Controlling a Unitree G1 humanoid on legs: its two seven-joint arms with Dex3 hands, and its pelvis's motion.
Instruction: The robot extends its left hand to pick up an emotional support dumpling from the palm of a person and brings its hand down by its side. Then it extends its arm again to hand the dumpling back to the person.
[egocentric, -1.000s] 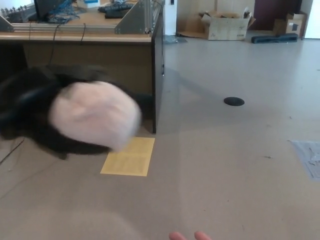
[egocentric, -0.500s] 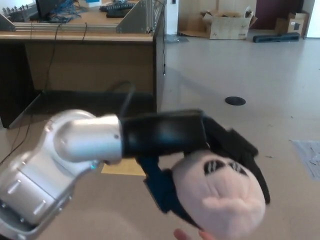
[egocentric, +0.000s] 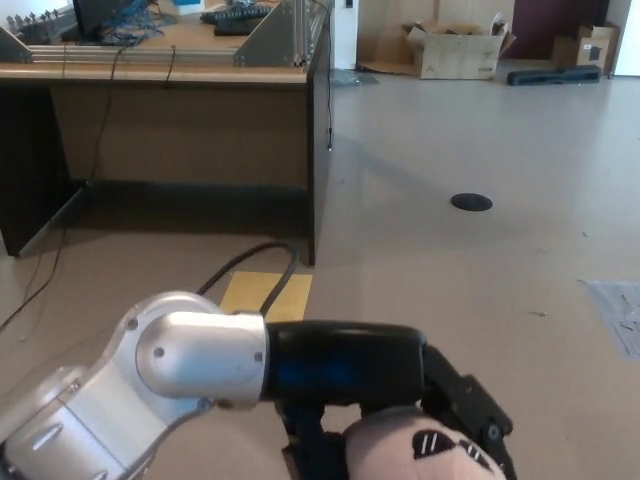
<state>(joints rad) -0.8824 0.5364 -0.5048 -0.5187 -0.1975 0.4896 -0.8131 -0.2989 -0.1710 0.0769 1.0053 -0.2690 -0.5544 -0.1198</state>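
L hand (egocentric: 455, 410) clamped on pink dumpling (egocentric: 420, 455), low at frame bottom.

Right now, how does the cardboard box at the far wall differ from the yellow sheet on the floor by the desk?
The cardboard box stands tall with its flaps open; the yellow sheet lies flat. The box is brown, the sheet bright yellow. The box sits far off by the wall, while the sheet lies near the desk, partly hidden behind the robot's left arm. Both rest on the floor.
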